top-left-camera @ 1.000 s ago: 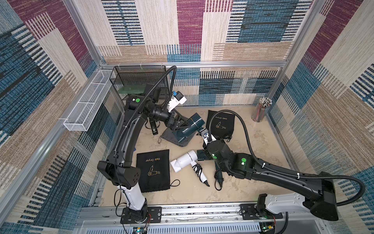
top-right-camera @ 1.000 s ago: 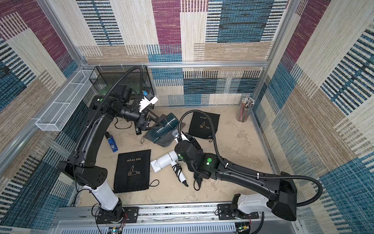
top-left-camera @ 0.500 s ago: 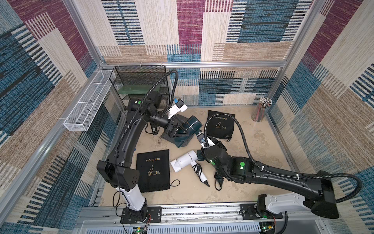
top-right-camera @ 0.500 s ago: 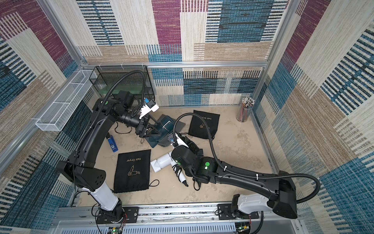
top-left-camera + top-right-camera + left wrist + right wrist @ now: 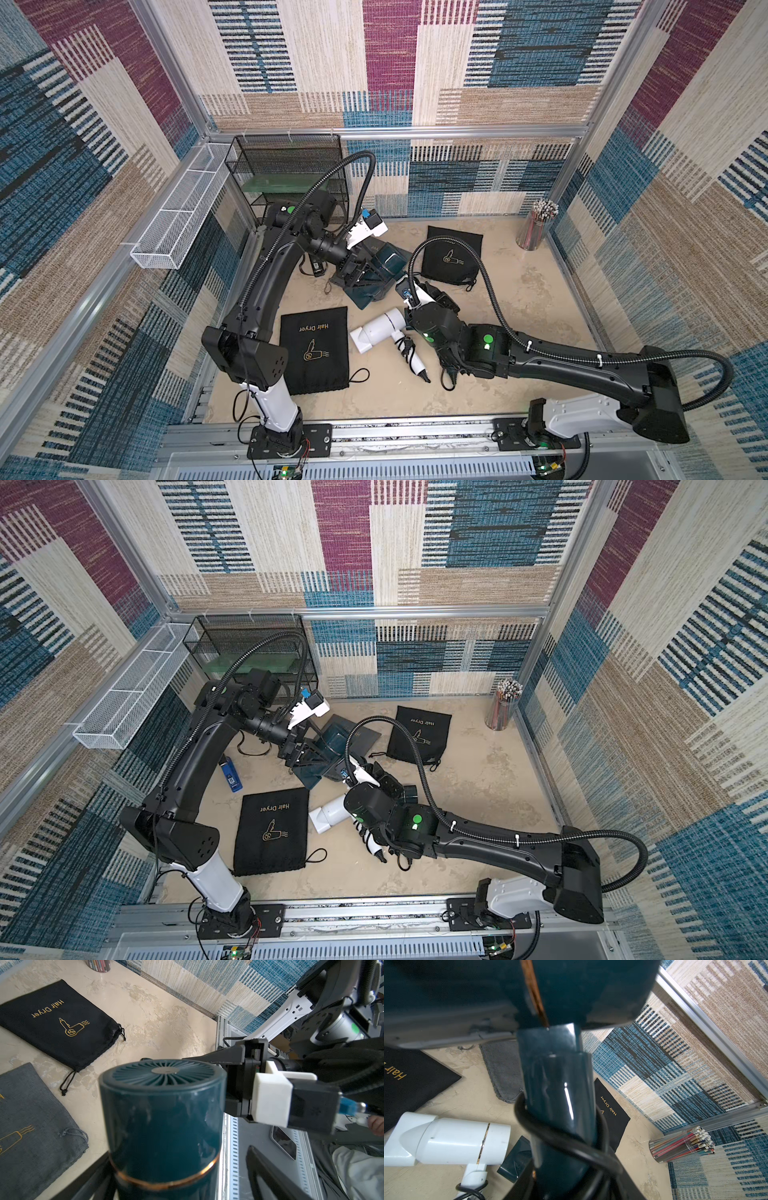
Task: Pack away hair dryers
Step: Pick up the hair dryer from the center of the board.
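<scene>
Change: the left gripper (image 5: 358, 274) has come down around the teal hair dryer (image 5: 162, 1115) (the right arm has swung nearer too).
Left jaws: apart, straddling the barrel.
Right gripper (image 5: 571, 1188): clamped on its handle, over the grey pouch (image 5: 31, 1126).
White hair dryer (image 5: 380, 330): lying beside the flat black pouch (image 5: 316, 353).
Mesh rack (image 5: 286, 166): holds a green slab (image 5: 282, 185).
Cup (image 5: 536, 230): bundled pencils.

The dark teal hair dryer (image 5: 162, 1118) has a thin copper-gold ring round its barrel and a teal grille of radial slats; its cord (image 5: 520, 1114) is black. The white hair dryer (image 5: 452, 1140) wears a fine gold ring. The near black pouch (image 5: 316, 353) and the far black pouch (image 5: 451, 257) bear gold lettering and a gold dryer outline; the grey pouch (image 5: 31, 1126) is printed gold too. The tabletop (image 5: 519, 299) is mottled beige. The walls (image 5: 390, 62) are woven patchwork: blue, magenta, tan, cream, partly striped.
</scene>
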